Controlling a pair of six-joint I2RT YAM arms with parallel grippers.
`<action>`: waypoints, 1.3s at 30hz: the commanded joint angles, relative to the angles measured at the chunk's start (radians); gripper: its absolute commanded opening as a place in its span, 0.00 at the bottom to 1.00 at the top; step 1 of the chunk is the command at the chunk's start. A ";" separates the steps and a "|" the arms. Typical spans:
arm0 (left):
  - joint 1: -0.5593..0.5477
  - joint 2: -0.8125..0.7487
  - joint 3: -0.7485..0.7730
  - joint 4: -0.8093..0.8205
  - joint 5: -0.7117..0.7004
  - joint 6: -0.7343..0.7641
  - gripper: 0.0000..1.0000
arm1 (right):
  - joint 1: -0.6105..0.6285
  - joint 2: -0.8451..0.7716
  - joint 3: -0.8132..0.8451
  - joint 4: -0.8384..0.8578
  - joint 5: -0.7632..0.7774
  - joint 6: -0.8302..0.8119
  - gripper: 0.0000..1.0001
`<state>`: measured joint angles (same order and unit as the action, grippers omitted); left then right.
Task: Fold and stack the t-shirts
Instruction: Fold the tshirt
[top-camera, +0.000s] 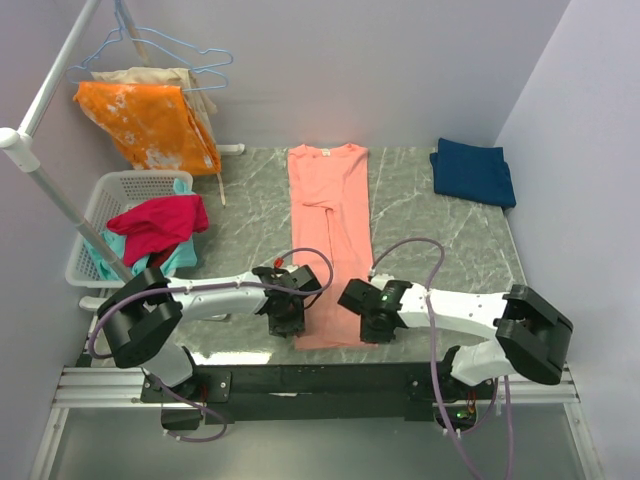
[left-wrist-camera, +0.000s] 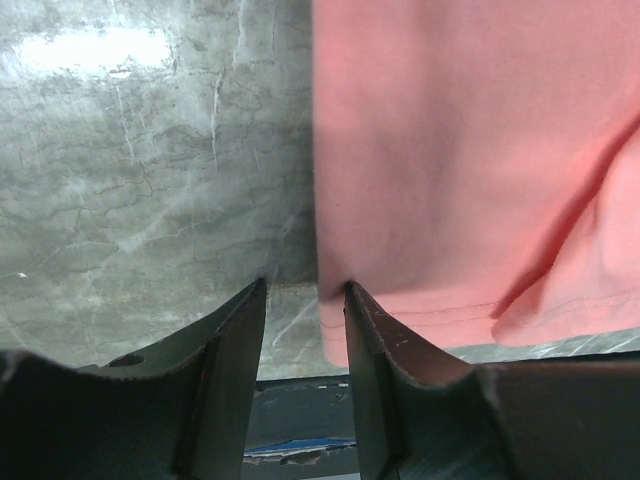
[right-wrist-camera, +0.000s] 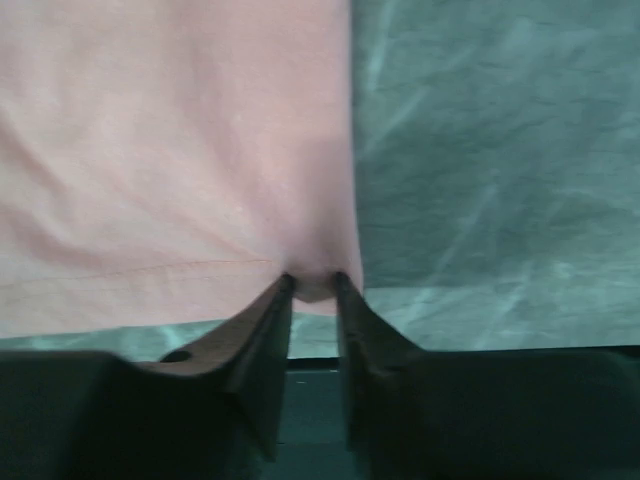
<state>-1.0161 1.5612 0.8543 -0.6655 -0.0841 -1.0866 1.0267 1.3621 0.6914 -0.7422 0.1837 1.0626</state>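
The salmon-pink t-shirt (top-camera: 330, 230) lies as a long narrow strip down the middle of the counter (top-camera: 440, 240), collar far, hem at the near edge. The navy t-shirt (top-camera: 473, 172) sits folded at the far right corner, so we reckon one shirt is done and this one lacks its hem-to-collar fold and the stacking. The left tool (left-wrist-camera: 305, 300) stands with jaws apart astride the hem's left corner, the right tool (right-wrist-camera: 312, 285) stands slightly open over the right corner, cloth puckered between its tips, and we can read no brand or writing anywhere.
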 joint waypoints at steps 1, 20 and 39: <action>-0.015 0.053 -0.081 -0.005 -0.011 -0.036 0.44 | -0.008 -0.063 -0.032 -0.132 0.077 0.020 0.36; -0.016 0.049 -0.113 0.021 0.017 -0.052 0.42 | -0.008 -0.210 -0.006 -0.128 0.108 -0.004 0.48; -0.018 0.049 -0.103 0.010 0.012 -0.056 0.42 | -0.007 -0.063 -0.006 -0.008 0.043 -0.061 0.53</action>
<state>-1.0161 1.5372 0.8257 -0.6441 -0.0868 -1.1210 1.0229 1.3113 0.6979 -0.8097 0.2348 0.9985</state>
